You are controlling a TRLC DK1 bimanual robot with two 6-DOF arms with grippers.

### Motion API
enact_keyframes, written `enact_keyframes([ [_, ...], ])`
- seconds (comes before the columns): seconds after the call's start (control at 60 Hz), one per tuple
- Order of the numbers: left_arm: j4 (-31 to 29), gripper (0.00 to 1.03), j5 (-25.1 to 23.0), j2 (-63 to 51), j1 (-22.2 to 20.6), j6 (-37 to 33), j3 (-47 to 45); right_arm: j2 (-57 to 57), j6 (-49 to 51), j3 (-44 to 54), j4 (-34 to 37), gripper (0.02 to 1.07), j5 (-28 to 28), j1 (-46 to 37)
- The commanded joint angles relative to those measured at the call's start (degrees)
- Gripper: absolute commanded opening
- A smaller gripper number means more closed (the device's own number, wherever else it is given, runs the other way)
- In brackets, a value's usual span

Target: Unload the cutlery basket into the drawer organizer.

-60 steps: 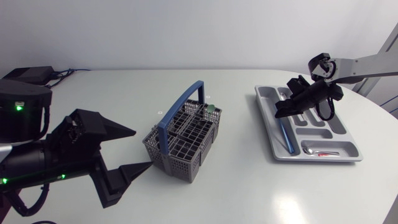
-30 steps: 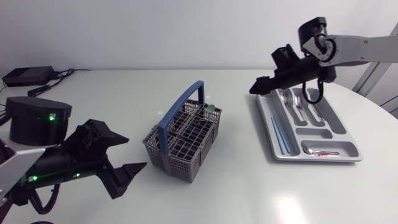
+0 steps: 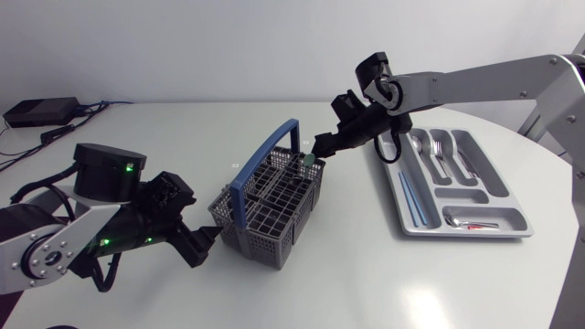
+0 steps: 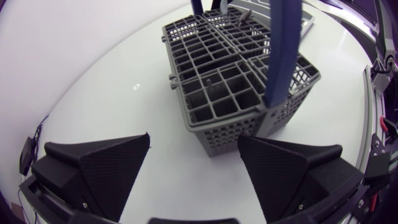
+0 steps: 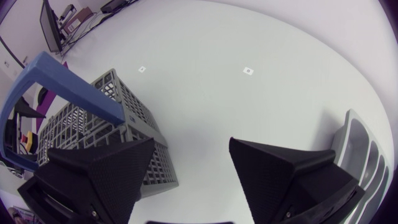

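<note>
Right of centre in the head view, the grey organizer [image 3: 391, 187] already holds a spoon [image 3: 418, 143], forks [image 3: 440, 151], a pair of blue sticks [image 3: 411, 196] in its long slot and a small red-marked piece [image 3: 475, 224] in the end slot. By my reading, a good share of the unloading is done. At mid-frame the basket [image 3: 274, 208], with its blue handle [image 3: 265, 153], stands on the desk [image 3: 347, 274], well apart from the organizer. Most of its cells look empty, but a small dark thing [image 3: 309, 161] shows in the far corner, so at least one piece is probably left. The right arm [image 3: 475, 78] reaches in from the right edge to just above that corner, its jaws spread and holding nothing. The left arm [image 3: 101, 219] lies low at the lower left. Its jaws are also spread, just short of the basket's near corner and apparently not touching it.
</note>
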State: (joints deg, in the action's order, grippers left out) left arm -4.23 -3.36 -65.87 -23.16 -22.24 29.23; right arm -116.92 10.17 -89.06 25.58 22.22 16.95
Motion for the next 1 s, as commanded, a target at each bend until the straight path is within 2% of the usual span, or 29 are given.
enact_keyframes([
  [0.0,2.3,0.98,1.1,-2.9,0.9,0.7,0.4,-0.6,-1.3,0.8,1.2,0.89,-0.2,1.2],
  [0.35,8.6,0.98,1.2,-11.7,5.8,-2.4,5.1,7.6,-0.7,12.2,0.2,0.89,-1.8,1.6],
  [0.683,11.3,0.98,0.4,-18.9,8.4,-5.1,9.3,13.3,-1.6,20.9,-1.9,0.89,-5.2,2.9],
  [0.733,11.3,0.98,-0.4,-19.3,9.4,-5.6,9.4,13.9,-2.1,21.9,-2.2,0.89,-5.3,3.4],
  [0.833,11.6,0.98,-0.8,-18.2,12.1,-8.4,9.1,15.8,-2.4,23.6,-4.0,0.89,-9.9,4.0],
  [0.9,11.2,0.98,-2.1,-15.1,14.6,-11.3,8.9,17.5,-1.8,23.8,-4.1,0.89,-10.2,3.4],
  [0.983,7.9,0.98,-7.8,-7.0,19.2,-15.3,9.4,20.2,-0.2,24.5,-4.1,0.89,-10.0,2.4],
])
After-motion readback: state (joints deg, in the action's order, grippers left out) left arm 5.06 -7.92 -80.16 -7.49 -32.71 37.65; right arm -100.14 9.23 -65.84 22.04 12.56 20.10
